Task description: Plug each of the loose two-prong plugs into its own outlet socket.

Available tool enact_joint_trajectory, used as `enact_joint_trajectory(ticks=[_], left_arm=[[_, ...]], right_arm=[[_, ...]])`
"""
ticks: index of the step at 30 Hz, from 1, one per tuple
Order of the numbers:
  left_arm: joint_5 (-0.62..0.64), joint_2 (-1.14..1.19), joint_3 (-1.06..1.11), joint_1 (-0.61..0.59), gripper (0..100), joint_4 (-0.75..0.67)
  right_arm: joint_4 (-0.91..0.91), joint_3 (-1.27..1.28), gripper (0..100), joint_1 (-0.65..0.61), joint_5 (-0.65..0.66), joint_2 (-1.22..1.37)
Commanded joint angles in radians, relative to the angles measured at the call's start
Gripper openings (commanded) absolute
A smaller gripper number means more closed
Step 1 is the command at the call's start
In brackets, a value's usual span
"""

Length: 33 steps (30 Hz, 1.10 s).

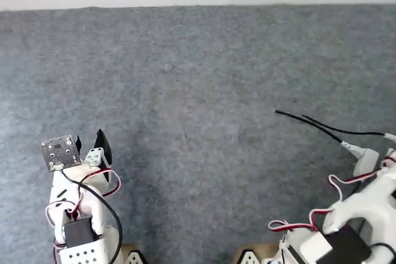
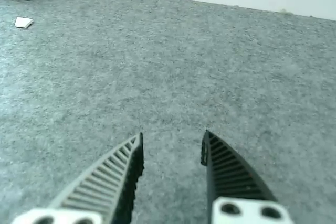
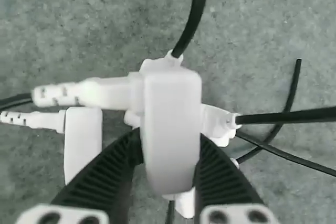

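Low at the table's left, the left gripper [image 2: 173, 136] hovers over the grey carpet [image 1: 198, 91], its fingers spread apart and holding nothing. At the right edge, the right gripper [image 3: 169, 139] points down, fingers clamped on the white outlet block [image 3: 170, 103]. White plugs lie just beside it among black cables [image 1: 315, 125].

The white outlet block [image 3: 170, 108] sat clamped in my right gripper [image 3: 168, 145] at the table's four o'clock; several white plugs sat around it, and black cords [image 1: 315, 125] ran off toward ten o'clock.
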Motion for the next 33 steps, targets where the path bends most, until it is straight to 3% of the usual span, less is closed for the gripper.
enact_joint_trajectory(ticks=[1, 9, 14, 21, 27, 33], left_arm=[[-0.008, -0.011, -0.01, 0.006, 17, 0.005], [-0.008, -0.011, -0.01, 0.006, 17, 0.005], [-0.008, -0.011, -0.01, 0.006, 17, 0.003], [-0.008, -0.015, -0.01, 0.003, 17, 0.002], [-0.066, -0.015, -0.01, 0.006, 17, 0.005], [-0.115, -0.015, -0.01, 0.071, 17, 0.058]], right_arm=[[0.051, -0.018, 24.2, -0.039, 0.005, -0.053], [0.257, -0.017, 20.9, -0.157, 0.0, -0.326], [0.433, -0.011, 0.5, -0.208, -0.143, -0.552], [0.613, 0.115, 4.2, -0.283, -0.178, -0.874], [0.601, 0.399, 4.7, -0.384, -0.133, -1.201], [0.558, 0.652, 4.7, -0.398, -0.084, -1.534]])
